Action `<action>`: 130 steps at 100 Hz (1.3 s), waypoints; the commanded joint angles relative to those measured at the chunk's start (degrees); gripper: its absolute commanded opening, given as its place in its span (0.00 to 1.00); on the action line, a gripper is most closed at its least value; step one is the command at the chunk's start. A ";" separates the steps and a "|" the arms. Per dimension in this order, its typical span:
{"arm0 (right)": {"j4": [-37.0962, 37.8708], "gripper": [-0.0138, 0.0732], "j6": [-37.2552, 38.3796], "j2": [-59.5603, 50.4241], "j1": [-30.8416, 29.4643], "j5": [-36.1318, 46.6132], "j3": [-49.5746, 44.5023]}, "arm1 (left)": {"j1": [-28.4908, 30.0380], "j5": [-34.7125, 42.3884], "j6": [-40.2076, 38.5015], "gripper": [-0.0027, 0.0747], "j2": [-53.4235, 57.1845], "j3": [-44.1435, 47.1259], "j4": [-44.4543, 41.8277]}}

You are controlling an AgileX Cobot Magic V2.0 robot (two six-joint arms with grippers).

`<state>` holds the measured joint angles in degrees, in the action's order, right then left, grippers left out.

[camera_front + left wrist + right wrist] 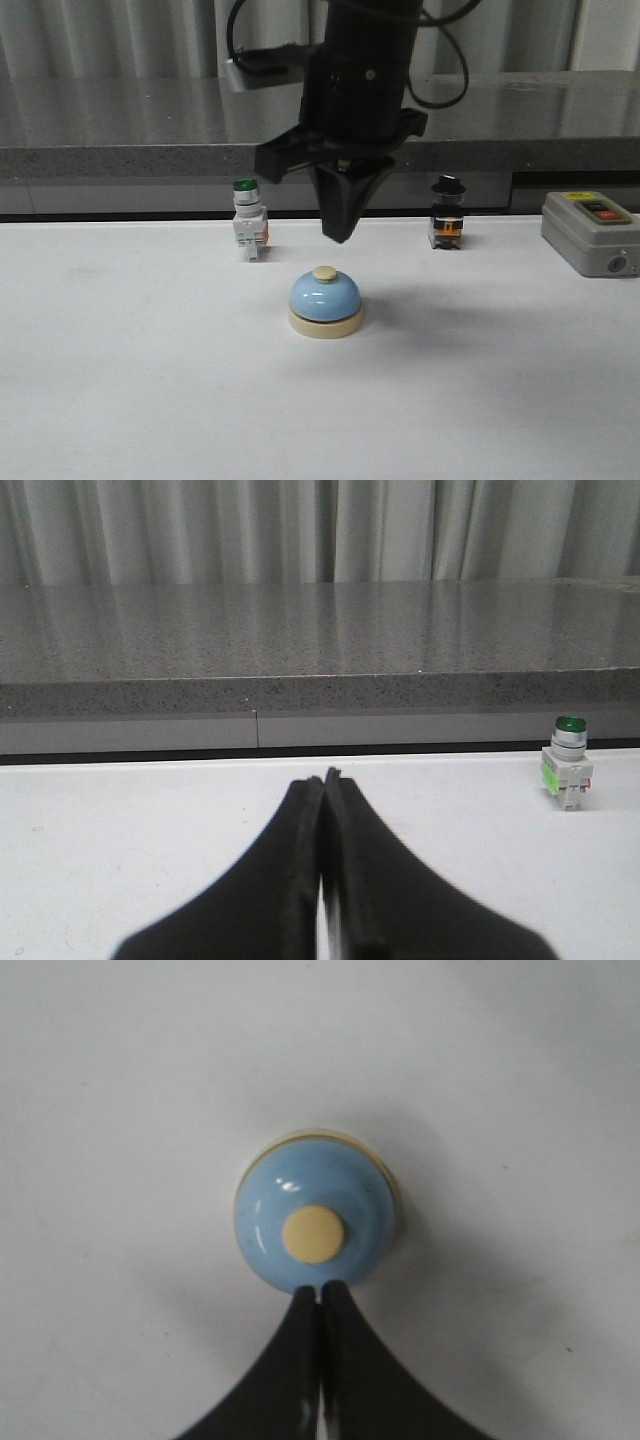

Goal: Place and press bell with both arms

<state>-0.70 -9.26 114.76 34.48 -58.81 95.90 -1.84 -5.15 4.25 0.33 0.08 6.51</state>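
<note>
The light-blue bell (325, 302) with a cream base and cream button stands upright on the white table, near the middle. My right gripper (338, 238) points straight down, shut and empty, a short way above the bell and just behind its button. In the right wrist view the bell (315, 1222) is seen from above, with the shut fingertips of the gripper (320, 1288) at the dome's edge. My left gripper (325, 777) is shut and empty, well above bare table. It does not show in the front view.
A green-capped white switch (248, 222) stands behind and left of the bell, also in the left wrist view (568, 777). A black-capped switch (447, 212) stands behind right. A grey box with red and black buttons (592, 232) is at far right. A grey counter ledge (120, 150) runs along the back.
</note>
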 commanded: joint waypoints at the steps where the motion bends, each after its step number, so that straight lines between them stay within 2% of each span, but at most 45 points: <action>1: 0.25 0.08 0.00 -5.88 -1.68 -0.30 1.77 | -0.14 4.21 -0.17 0.01 1.61 2.47 0.11; 51: -1.70 0.08 2.94 -14.72 -14.70 -4.00 -0.55 | -0.14 4.21 -0.17 0.01 1.61 2.47 0.11; 88: -4.23 0.08 2.98 -22.59 -23.78 -1.78 -10.67 | -0.14 4.21 -0.17 0.01 1.61 2.47 0.11; 130: -4.90 0.08 5.75 -36.84 -28.05 2.64 -26.46 | -0.14 4.21 -0.17 0.01 1.61 2.47 0.11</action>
<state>-5.06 -3.96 83.01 7.31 -58.68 70.76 -1.84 -5.15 4.25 0.33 0.08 6.51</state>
